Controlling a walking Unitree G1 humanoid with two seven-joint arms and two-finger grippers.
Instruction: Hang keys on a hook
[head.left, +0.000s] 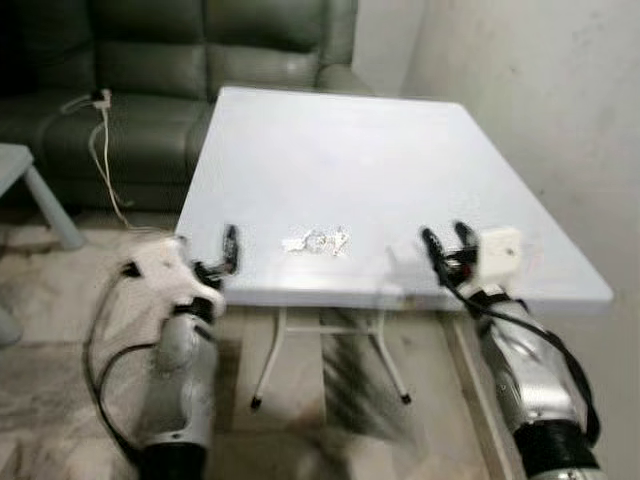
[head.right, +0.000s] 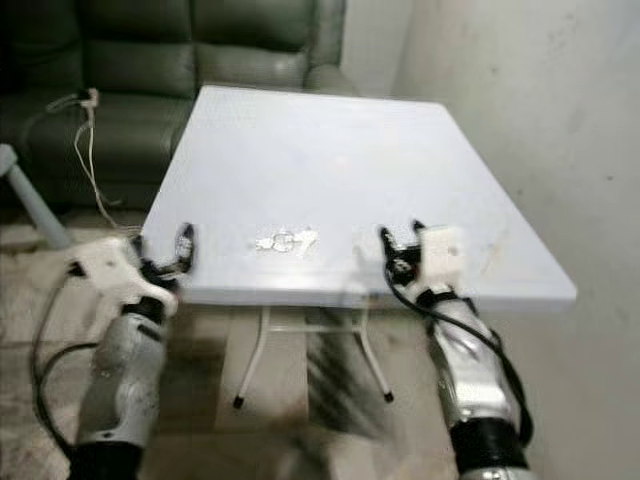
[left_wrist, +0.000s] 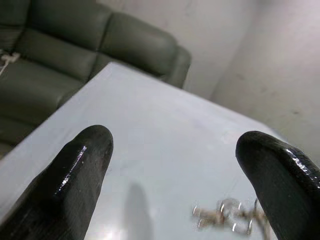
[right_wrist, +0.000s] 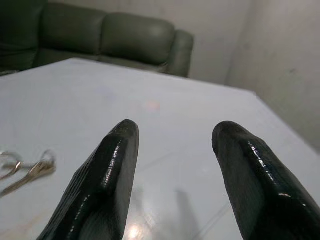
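White square folding table (head.left: 380, 160) sits against a pale wall, with a dark green sofa (head.left: 150, 60) at the far side. The keys (head.left: 317, 241) lie loose near the table's near edge, between the two grippers. Left gripper (head.left: 226, 252) and right gripper (head.left: 447, 243) hover at that edge, both spread wide, holding nothing.

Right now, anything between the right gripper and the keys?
Nothing: bare table lies between the right gripper and the keys, clearest in the left eye view.
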